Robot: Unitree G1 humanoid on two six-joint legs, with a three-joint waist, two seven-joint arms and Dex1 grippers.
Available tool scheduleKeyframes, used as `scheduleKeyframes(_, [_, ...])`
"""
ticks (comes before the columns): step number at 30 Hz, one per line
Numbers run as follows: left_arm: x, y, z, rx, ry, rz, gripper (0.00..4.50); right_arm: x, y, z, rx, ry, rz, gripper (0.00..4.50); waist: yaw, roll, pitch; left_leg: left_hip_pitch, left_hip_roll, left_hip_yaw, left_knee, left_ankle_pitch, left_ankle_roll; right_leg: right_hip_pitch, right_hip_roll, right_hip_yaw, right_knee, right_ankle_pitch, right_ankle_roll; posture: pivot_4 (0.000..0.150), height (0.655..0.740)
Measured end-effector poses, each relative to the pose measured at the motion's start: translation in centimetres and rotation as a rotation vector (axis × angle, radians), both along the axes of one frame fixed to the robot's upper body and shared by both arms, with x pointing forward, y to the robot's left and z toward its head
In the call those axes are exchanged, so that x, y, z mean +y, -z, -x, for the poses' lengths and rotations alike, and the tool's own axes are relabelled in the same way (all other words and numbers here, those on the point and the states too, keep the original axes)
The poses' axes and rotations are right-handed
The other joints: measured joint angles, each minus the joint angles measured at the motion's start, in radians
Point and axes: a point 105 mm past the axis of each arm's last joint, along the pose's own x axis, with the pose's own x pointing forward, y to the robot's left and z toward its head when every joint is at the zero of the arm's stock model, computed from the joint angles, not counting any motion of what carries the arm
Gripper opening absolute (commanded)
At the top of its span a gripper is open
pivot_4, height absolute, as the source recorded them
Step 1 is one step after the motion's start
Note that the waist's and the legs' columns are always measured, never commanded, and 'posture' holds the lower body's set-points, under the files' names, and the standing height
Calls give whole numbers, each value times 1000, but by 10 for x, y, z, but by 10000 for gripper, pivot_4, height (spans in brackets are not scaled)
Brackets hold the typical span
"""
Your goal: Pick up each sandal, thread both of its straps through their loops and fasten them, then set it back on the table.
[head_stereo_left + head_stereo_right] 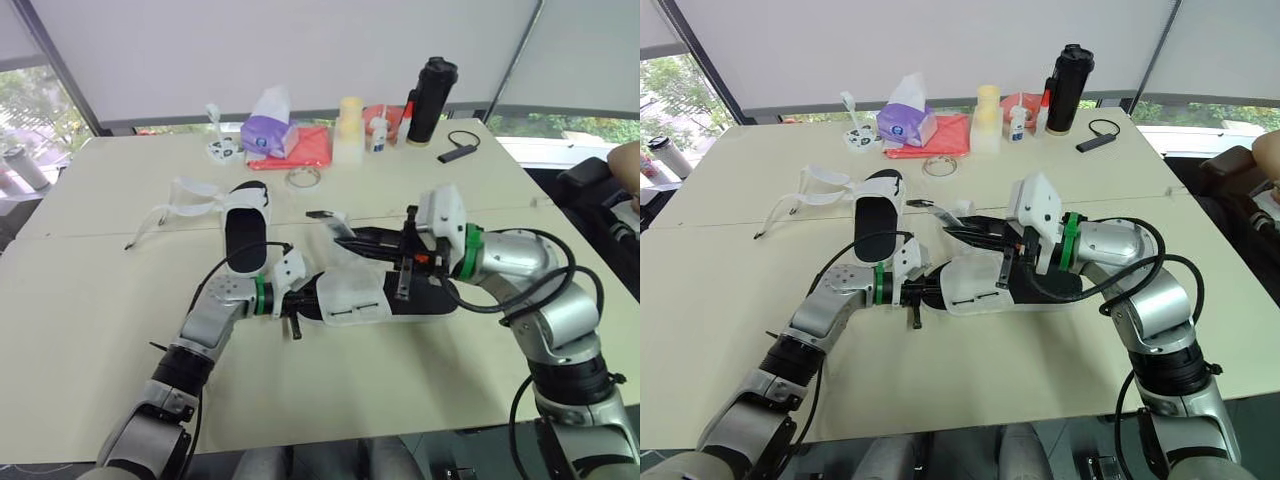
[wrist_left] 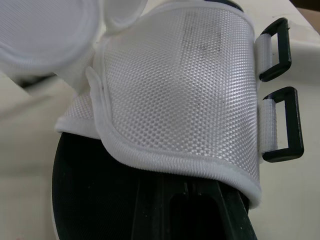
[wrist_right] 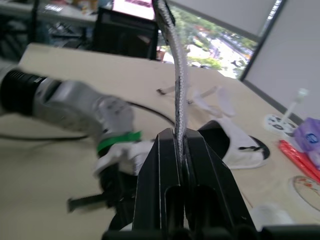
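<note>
- left gripper [image 1: 292, 300] is clamping narrowly on the end of the sandal [image 1: 352, 295], which is lying mid-table [image 1: 400, 390]. its woven upper is looking light and floppy, and the sole is looking stiffer.
- right gripper [image 1: 345, 238] is pinching the limp strap [image 3: 179, 75] tight. i'm thinking that gripping it near the tip is the best bet for reaching the loops [image 2: 280, 125].

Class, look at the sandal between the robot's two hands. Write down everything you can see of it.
The sandal has a black sole and a white woven-mesh upper with stitched edging. Two black loops hang from white webbing tabs on its side, both empty. It sits lengthwise between the hands. The right hand pinches its strap, unthreaded, holding it up; the left hand is at its other end.
</note>
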Motion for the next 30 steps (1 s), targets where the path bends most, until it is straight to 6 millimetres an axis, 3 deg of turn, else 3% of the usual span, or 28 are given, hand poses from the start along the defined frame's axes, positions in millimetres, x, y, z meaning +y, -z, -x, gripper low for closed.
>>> scheduleKeyframes(4, [1, 1, 0, 3, 2, -4, 0, -7, 24, 21, 19, -93, 101, 432, -4, 0, 0, 0, 0, 0, 0, 0, 0, 1, 0, 0, -2, 0, -1, 1500, 7400])
scheduleKeyframes(12, [0, 0, 1, 2, 11, -3, 0, -12, 49, 41, -55, -203, 228, 432, -3, 0, 0, 0, 0, 0, 0, 0, 0, 2, 0, 0, -4, 0, -2, 1500, 7400])
scheduleKeyframes(20, [0, 1, 2, 7, 10, -6, 0, -16, 78, 40, -244, -293, 369, 432, -6, 0, 0, 3, 1, 1, 0, 0, 0, 5, 0, 0, -5, -1, -3, 1500, 7400])
scheduleKeyframes(23, [0, 1, 2, 8, 9, -6, 0, -10, 80, 35, -402, -333, 400, 9492, -5, 0, 0, 4, 1, 1, -1, 0, 0, 6, 0, 0, -6, -1, -4, 1500, 7400])
scheduleKeyframes(30, [0, 2, 4, 13, 8, -4, 0, -14, 96, 27, -607, -394, 494, 44681, -5, 0, 0, 6, 0, 1, -1, 0, 0, 9, 1, 0, -6, 0, -2, 1500, 7400])
